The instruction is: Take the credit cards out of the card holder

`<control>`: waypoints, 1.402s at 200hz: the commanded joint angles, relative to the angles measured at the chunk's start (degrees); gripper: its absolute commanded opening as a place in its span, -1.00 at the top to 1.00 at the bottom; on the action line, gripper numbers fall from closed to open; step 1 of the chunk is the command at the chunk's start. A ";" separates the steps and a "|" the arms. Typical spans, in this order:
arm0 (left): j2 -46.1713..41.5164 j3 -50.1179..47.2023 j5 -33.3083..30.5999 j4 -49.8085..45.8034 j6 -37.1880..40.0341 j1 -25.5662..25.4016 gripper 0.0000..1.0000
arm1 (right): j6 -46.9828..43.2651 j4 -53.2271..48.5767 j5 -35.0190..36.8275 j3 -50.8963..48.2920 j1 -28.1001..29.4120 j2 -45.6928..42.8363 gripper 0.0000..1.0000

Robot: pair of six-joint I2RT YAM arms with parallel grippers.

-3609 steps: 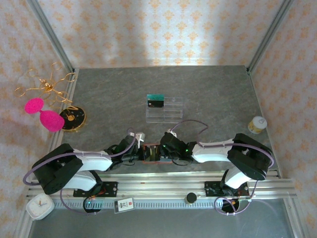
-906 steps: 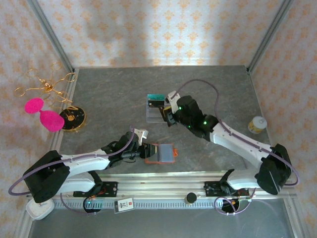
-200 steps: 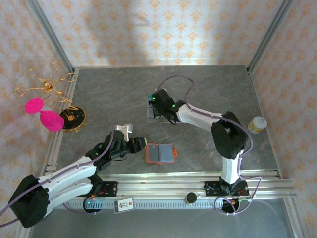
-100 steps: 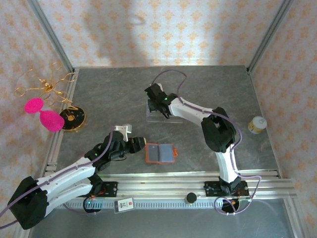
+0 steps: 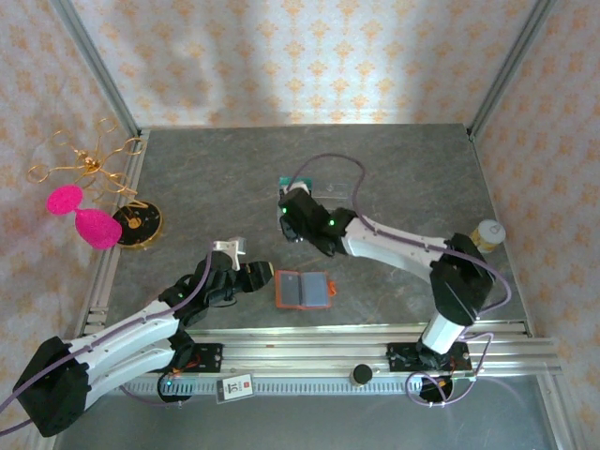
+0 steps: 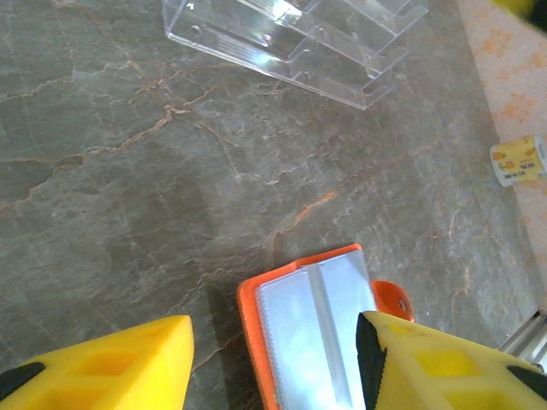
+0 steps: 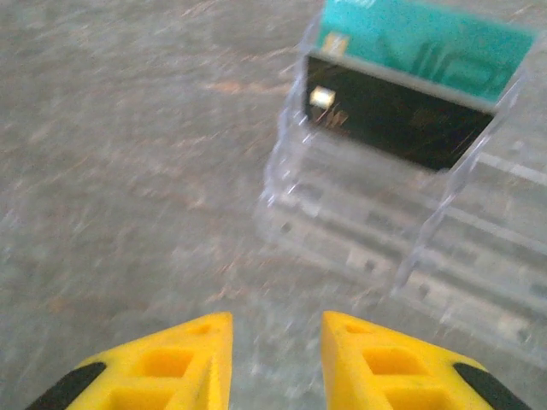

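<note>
Grey veined stone covers the table (image 5: 206, 187), which has an aluminium rail (image 5: 309, 352) along its near edge where both arms are bolted. Just past the rail the card holder (image 5: 304, 291) lies opened flat, an orange shell with its grey inner panel facing up. The left gripper (image 5: 265, 274) sits just to its left. In the left wrist view its yellow fingers (image 6: 111, 363) are spread wide, and the holder lies on the stone ahead of them, one corner near the right-hand finger but not pinched.

Bare stone separates the holder from the clear rack (image 7: 402, 231) further back. The right arm reaches across the table, and from above its forearm and wrist cover most of the rack. The right gripper (image 7: 275, 329) hangs just short of it, fingers a little apart with nothing between them. The black card (image 7: 385, 115) stands in a slot at the rack's left end, and the teal card (image 7: 427, 43) stands directly behind it.

A pale jar (image 5: 487, 234) sits near the right wall. At the left edge are a black-and-gold disc (image 5: 139, 223), pink shapes (image 5: 80, 214) and a gold wire ornament (image 5: 84, 159). Orange-patterned wallpaper (image 5: 281, 66) closes the back.
</note>
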 commanded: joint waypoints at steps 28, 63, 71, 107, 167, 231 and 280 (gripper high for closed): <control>-1.66 -2.41 -2.93 -0.96 -0.61 0.74 -0.07 | 6.23 -0.15 5.63 -11.02 10.14 -2.07 0.26; -3.17 -3.52 -3.86 -1.79 -1.62 0.69 -0.07 | 8.36 -0.34 7.36 -12.32 15.24 0.12 0.23; -3.43 -3.61 -3.97 -2.14 -1.71 0.74 -0.08 | 8.58 -0.06 7.61 -12.34 16.18 0.99 0.21; -3.71 -3.39 -3.57 -2.70 -1.63 0.74 -0.08 | 9.19 -0.10 8.58 -11.52 18.20 6.02 0.19; -5.11 -4.13 -2.99 -3.10 -1.64 0.74 -0.07 | 11.75 0.30 7.53 -13.20 18.47 11.01 0.58; -1.79 -5.61 3.90 4.12 -1.88 0.69 0.15 | 15.67 10.29 7.31 -18.17 18.42 4.36 1.00; 0.17 -5.14 4.11 4.96 -1.98 0.66 0.18 | 15.56 8.75 6.19 -16.95 18.33 4.16 0.61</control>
